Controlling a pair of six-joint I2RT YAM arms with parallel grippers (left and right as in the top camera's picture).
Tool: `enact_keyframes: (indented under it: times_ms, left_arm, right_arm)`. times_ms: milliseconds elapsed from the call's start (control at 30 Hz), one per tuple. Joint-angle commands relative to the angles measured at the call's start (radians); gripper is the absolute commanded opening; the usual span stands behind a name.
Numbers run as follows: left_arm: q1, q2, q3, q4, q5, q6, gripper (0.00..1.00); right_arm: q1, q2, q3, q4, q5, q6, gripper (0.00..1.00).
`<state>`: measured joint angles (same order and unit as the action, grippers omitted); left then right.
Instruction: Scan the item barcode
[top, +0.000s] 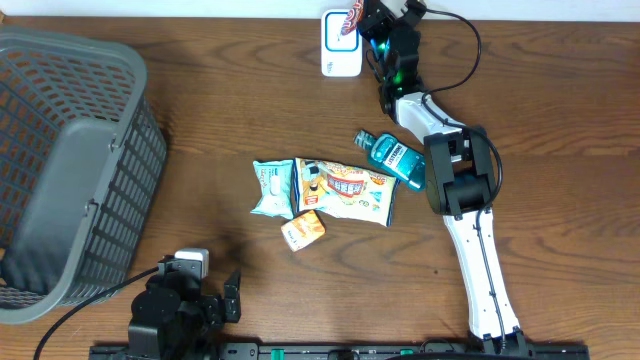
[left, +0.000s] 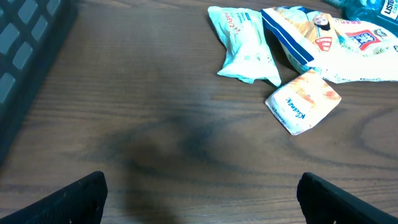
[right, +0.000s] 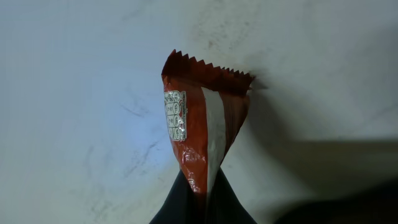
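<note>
Red snack packet (top: 345, 18) is up at the far edge of the table (top: 560, 120) in the overhead shot, pinched in the right gripper (top: 368, 22) and held over the white box (top: 340, 58), which I'm guessing is the scanner. The grey basket (top: 70, 170) fills the left edge, and the other items sit mid-table: wipes pack (top: 270, 188), snack bag (top: 345, 190), tissue pack (top: 303, 230) and mouthwash bottle (top: 392, 158). Left wrist view: the left gripper (left: 202, 202) hangs at the near edge with its jaws spread wide and nothing in them, over bare dark wood with a matte grain. Right wrist view: the jaws are clamped shut on the packet's lower end, its serrated seal pointing away and a silver patch (right: 175, 116) facing the camera against the white surface. I can't tell if that patch is the barcode. My read is that the packet is light, crinkly foil, floppy and a bit slick, so grab it by a sealed end and not the puffy middle.
</note>
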<state>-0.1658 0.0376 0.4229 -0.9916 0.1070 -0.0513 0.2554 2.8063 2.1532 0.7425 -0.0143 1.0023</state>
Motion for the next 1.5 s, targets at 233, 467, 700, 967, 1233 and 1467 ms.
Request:
enact_keyframes:
  times_ms: [233, 467, 700, 967, 1233, 1467]
  left_arm:
    - [-0.003, -0.001, 0.004, -0.002, 0.013, 0.006, 0.98]
    - [-0.003, -0.001, 0.004, -0.002, 0.013, 0.006, 0.98]
    - [-0.003, -0.001, 0.004, -0.002, 0.013, 0.006, 0.98]
    - [-0.003, -0.001, 0.004, -0.002, 0.013, 0.006, 0.98]
    - [-0.003, -0.001, 0.004, -0.002, 0.013, 0.006, 0.98]
    - [-0.003, -0.001, 0.004, -0.002, 0.013, 0.006, 0.98]
  right_arm:
    - [0.011, 0.003, 0.020, -0.028, -0.284, -0.391, 0.01]
    - [0.011, 0.003, 0.020, -0.029, -0.283, -0.415, 0.01]
    - [0.017, 0.003, 0.021, -0.012, -0.301, -0.600, 0.01]
    - [-0.046, -0.077, 0.021, 0.051, -0.621, -0.610, 0.01]
    - [-0.054, -0.352, 0.021, -0.679, -0.638, -1.027, 0.01]
    - [-0.057, -0.624, 0.021, -1.260, 0.124, -1.220, 0.01]
